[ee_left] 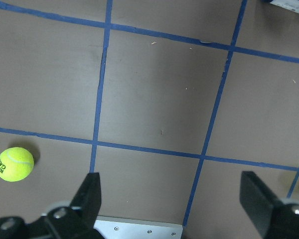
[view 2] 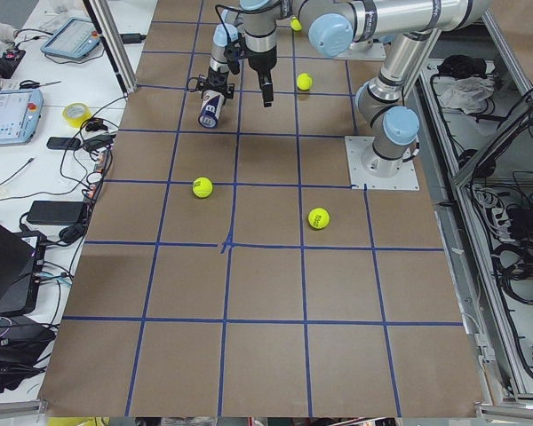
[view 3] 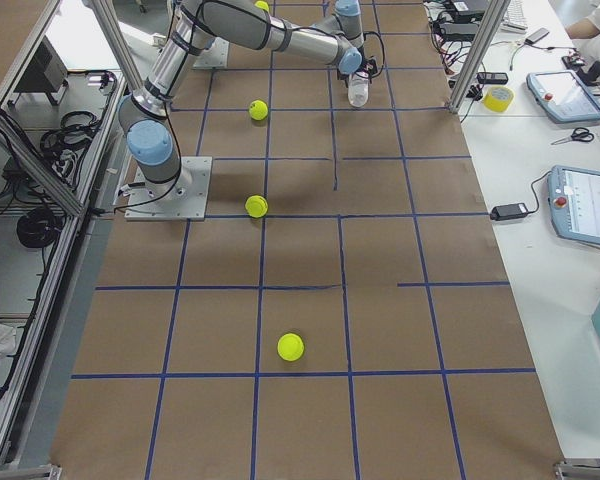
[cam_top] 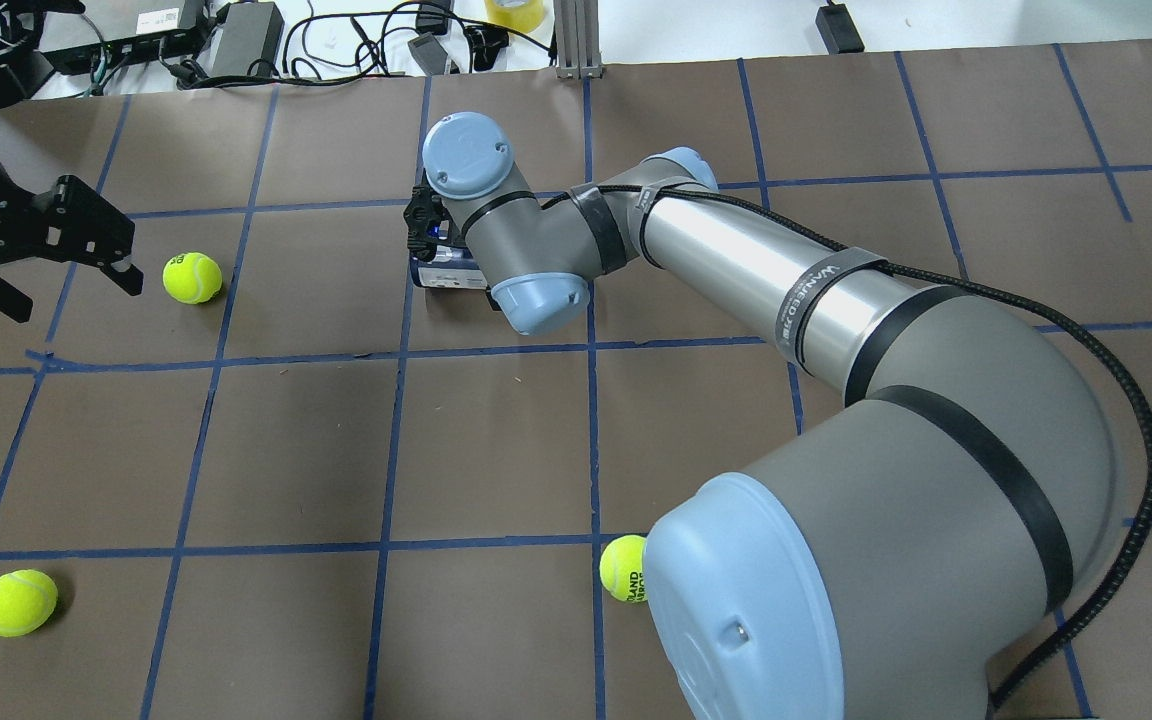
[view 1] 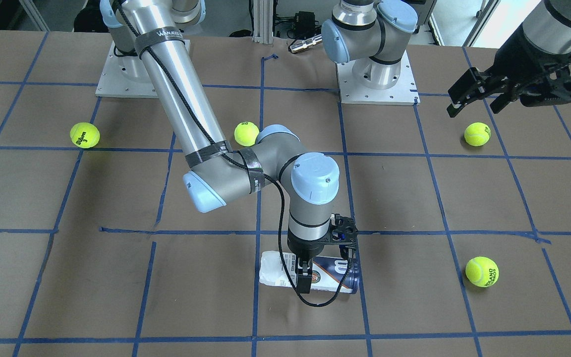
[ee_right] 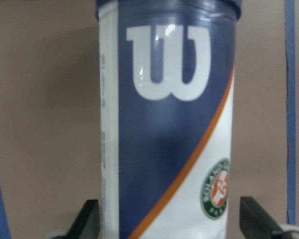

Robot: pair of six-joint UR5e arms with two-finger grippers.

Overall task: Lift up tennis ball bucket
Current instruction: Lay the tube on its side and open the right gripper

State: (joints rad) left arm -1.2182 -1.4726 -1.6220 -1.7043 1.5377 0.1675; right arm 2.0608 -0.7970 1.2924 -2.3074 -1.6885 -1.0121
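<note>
The tennis ball bucket [view 1: 332, 271] is a slim tube with a white and navy label. It lies on its side on the brown table near the operators' edge, and also shows in the overhead view [cam_top: 439, 276]. My right gripper [view 1: 306, 270] is down over its middle, open, with one finger on each side. In the right wrist view the bucket [ee_right: 164, 124] fills the gap between the fingers [ee_right: 87, 219], with a small gap at each side. My left gripper [view 1: 474, 109] hangs open and empty above the table, far from the bucket.
Loose tennis balls lie around: one [view 1: 477, 134] just below my left gripper, one [view 1: 482, 271] to the bucket's right, one [view 1: 246, 133] behind my right forearm, one [view 1: 85, 135] at far left. Two arm base plates [view 1: 377, 89] stand at the back.
</note>
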